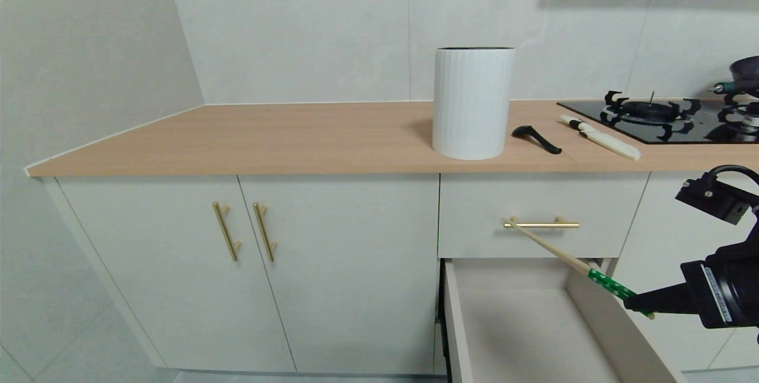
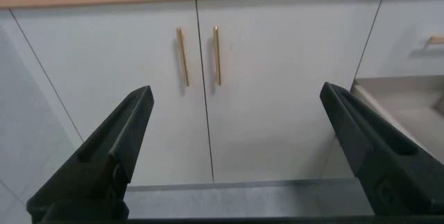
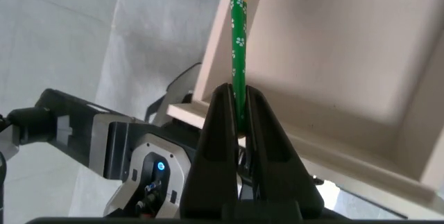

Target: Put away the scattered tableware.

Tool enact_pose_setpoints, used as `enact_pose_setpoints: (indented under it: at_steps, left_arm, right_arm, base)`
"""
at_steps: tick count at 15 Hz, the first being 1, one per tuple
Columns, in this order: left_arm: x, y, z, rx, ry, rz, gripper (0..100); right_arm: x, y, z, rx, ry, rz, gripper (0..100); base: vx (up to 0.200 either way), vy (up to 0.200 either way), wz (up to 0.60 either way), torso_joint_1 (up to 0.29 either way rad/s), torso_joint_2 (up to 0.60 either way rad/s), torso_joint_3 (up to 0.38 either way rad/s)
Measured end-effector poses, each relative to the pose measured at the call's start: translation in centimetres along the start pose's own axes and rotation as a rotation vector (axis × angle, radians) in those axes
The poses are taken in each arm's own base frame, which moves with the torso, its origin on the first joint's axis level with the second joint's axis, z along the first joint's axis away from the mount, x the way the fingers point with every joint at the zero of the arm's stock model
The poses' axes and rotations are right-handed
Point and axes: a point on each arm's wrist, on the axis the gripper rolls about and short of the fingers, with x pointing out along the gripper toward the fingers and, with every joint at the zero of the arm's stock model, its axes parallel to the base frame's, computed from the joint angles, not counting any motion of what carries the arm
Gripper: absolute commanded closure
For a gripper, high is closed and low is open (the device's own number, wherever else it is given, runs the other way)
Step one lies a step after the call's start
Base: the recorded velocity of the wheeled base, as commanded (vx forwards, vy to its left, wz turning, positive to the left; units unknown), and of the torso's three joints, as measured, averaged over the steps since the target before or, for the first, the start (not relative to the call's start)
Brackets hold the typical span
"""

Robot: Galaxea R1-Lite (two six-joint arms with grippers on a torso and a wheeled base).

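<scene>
My right gripper (image 1: 639,303) is shut on a wooden chopstick (image 1: 557,254) with a green patterned end, held slanting above the right wall of the open drawer (image 1: 516,335). In the right wrist view the chopstick (image 3: 238,30) rises from between the closed fingers (image 3: 223,123) over the drawer's pale inside. On the countertop lie a black spoon (image 1: 536,137) and a white-sheathed knife (image 1: 600,137) beside a tall white ribbed holder (image 1: 472,102). My left gripper (image 2: 236,130) hangs open, low in front of the double cabinet doors (image 2: 201,78).
A gas hob (image 1: 664,117) with a dark pot (image 1: 746,72) occupies the counter's right end. A closed drawer with a gold handle (image 1: 541,224) sits above the open one. The counter's left half (image 1: 237,134) is bare wood.
</scene>
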Motion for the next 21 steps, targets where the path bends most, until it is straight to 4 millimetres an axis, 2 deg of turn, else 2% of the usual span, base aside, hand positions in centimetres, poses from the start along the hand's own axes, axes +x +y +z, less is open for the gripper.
enact_pose_setpoints:
  at_steps: [3, 8, 12, 16, 21]
  left_arm:
    - [0.0, 0.0, 0.0, 0.0, 0.0, 0.0, 0]
    - [0.0, 0.0, 0.0, 0.0, 0.0, 0.0, 0]
    - [0.0, 0.0, 0.0, 0.0, 0.0, 0.0, 0]
    - [0.0, 0.0, 0.0, 0.0, 0.0, 0.0, 0]
    - [0.0, 0.0, 0.0, 0.0, 0.0, 0.0, 0]
  right_arm:
    - [0.2, -0.1, 0.0, 0.003, 0.01, -0.003, 100]
    - [0.8, 0.1, 0.0, -0.009, 0.019, 0.006, 100]
    - [2.8, -0.4, 0.3, -0.002, 0.083, -0.017, 100]
    - [7.6, -1.6, 1.4, 0.048, 0.223, -0.09, 100]
    - [16.6, -3.5, 2.2, 0.124, 0.327, -0.2, 100]
  base:
    - [0.0, 0.0, 0.0, -0.11, 0.39, 0.281]
    - [0.0, 0.0, 0.0, -0.015, 0.06, 0.043]
    - [0.0, 0.0, 0.0, 0.0, 0.0, 0.0]
    - [0.0, 0.0, 0.0, 0.0, 0.0, 0.0]
    - [0.0, 0.0, 0.0, 0.0, 0.0, 0.0]
